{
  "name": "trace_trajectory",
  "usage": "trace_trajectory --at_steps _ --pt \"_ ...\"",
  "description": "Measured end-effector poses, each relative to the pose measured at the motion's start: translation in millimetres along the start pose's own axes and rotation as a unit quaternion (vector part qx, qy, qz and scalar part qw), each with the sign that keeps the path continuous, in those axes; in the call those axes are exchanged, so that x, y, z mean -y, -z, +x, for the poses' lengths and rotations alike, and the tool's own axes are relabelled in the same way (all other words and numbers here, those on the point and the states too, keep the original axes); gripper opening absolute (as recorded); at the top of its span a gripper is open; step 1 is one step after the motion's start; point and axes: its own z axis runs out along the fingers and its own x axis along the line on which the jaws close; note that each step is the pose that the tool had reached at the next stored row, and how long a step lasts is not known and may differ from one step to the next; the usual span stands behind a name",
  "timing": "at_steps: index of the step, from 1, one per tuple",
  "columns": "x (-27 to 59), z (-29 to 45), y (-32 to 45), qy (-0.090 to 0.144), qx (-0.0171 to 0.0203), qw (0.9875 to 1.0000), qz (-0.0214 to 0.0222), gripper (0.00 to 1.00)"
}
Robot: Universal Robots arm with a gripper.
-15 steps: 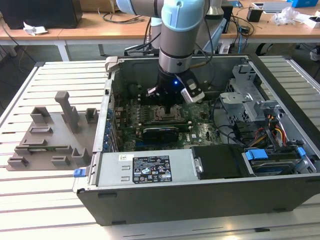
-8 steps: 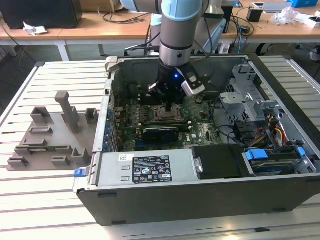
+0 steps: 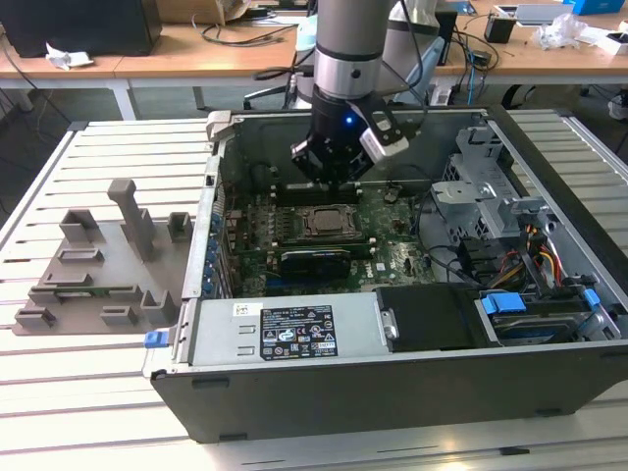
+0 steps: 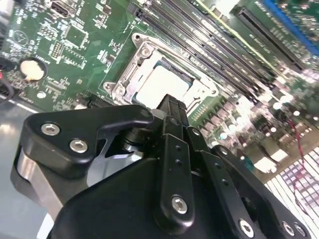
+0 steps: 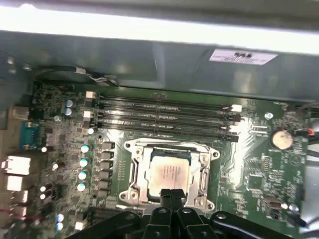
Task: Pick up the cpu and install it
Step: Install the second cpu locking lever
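Open computer case [image 3: 412, 294] lies on a slatted white table [image 3: 59, 392]. In the exterior view the grey plastic tray [image 3: 98, 265] sits on the table at 9 o'clock from the case, well apart from the arm.

Green board [image 3: 392, 250] covers the case floor. The power supply [image 3: 285, 334] with its label runs along the case wall at 6 o'clock from the board; drive cage [image 3: 481, 186] and coloured cables [image 3: 540, 250] are at 3 o'clock.

Arm [image 3: 348, 49] comes down into the case. Gripper [image 3: 329, 177] hangs above the board, at 12 o'clock from the socket frame [image 3: 324, 222], not touching it.

In both wrist views the cpu [image 5: 169, 174] [image 4: 162, 84] lies flat inside the metal frame [image 5: 132, 172] [image 4: 144, 52], silvery top up, seated level. Long memory slots [image 5: 164, 117] run just beside the socket. A round coin battery [image 5: 281, 139] [image 4: 30, 68] sits on the board well apart from it.

Fingers [image 5: 173, 199] [image 4: 174, 107] are pressed together, tips meeting, nothing between them. Tips hover near the chip's edge; contact cannot be told.
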Motion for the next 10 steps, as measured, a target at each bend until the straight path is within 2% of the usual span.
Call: trace_trajectory --at_steps 3,10 --pt "-0.3 0.2 6.3 0.000 -0.0001 1.0000 0.0010 0.11" --pt "-0.3 0.3 7.0 0.000 -0.0001 1.0000 0.0010 0.11"
